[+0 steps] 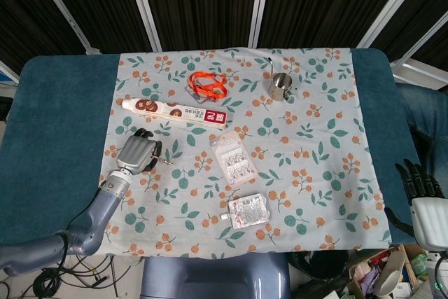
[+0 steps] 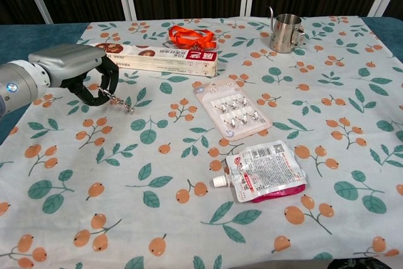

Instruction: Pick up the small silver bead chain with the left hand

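- At the tabletop's left side, my left hand is clenched around the small silver bead chain, fingers curled under the palm just above the floral cloth.
- One end of the chain sits inside my grip; the rest trails out to the right and slightly down from my fingertips, its free end looking close to the cloth. Whether it touches the cloth I cannot tell.
- Risk, as I judge it: the hold is on one end only, so the thin beads could slide out between my fingers if I lift fast or loosen my curl.
- A dangling tail could also swing and snag on the cloth, tugging the chain free.
- Just behind my hand lies the long baking paper box, close enough that a careless rise could nudge it.
- Further right sit the orange lanyard, the blister pack, the pouch and the steel cup, all well apart from the chain.
- Off the far right edge, my right hand hangs idle, fingers apart and gripping nothing.
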{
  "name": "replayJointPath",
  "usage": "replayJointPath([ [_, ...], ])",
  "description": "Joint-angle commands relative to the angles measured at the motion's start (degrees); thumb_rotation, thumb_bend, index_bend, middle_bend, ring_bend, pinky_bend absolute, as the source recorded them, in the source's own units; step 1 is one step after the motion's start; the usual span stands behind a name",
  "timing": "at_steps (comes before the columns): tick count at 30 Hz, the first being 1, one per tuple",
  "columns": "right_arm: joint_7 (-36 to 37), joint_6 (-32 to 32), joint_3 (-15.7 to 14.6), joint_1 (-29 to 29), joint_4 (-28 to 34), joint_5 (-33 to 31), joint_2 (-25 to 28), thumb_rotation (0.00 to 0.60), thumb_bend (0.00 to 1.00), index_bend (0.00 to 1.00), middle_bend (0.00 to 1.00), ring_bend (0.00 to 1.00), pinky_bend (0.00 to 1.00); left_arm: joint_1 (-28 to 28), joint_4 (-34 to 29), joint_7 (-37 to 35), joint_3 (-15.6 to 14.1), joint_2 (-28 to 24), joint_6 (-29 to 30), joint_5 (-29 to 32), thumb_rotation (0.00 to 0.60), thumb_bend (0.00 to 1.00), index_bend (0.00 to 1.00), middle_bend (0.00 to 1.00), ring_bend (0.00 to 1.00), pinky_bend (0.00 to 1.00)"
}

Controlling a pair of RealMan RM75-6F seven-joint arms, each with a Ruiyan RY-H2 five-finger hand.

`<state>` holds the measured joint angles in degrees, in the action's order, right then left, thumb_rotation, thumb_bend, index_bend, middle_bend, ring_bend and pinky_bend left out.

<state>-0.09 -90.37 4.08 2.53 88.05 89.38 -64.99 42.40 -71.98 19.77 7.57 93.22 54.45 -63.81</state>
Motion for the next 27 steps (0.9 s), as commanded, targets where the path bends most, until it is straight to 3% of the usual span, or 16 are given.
replayJointPath([
  [1, 0.0, 0.0, 0.0, 0.0, 0.0, 0.0, 0.0, 0.6, 0.15, 0.02, 0.01, 0.04, 0.14, -0.2, -0.4, -0.3, 0.5, -0.2, 0.4, 0.1, 0.6, 0.43, 0.57, 0.59, 0.22, 0.18],
  [15, 0.0, 0.0, 0.0, 0.0, 0.0, 0.0, 0.0, 0.6, 0.15, 0.02, 0.02, 0.04, 0.14, -0.7, -2.7, -5.2, 3.1, -0.6, 3.6, -2.5, 0.6, 0.43, 0.57, 0.58, 0.22, 0.18],
  [27, -0.1, -0.1, 0.0, -0.1, 0.1, 0.1, 0.0, 0.6, 0.15, 0.02, 0.02, 0.04, 0.14, -2.5, -4.7, -23.6, 7.4, -0.6, 8.6, -7.4, 0.6, 0.43, 0.57, 0.58, 0.22, 0.21],
])
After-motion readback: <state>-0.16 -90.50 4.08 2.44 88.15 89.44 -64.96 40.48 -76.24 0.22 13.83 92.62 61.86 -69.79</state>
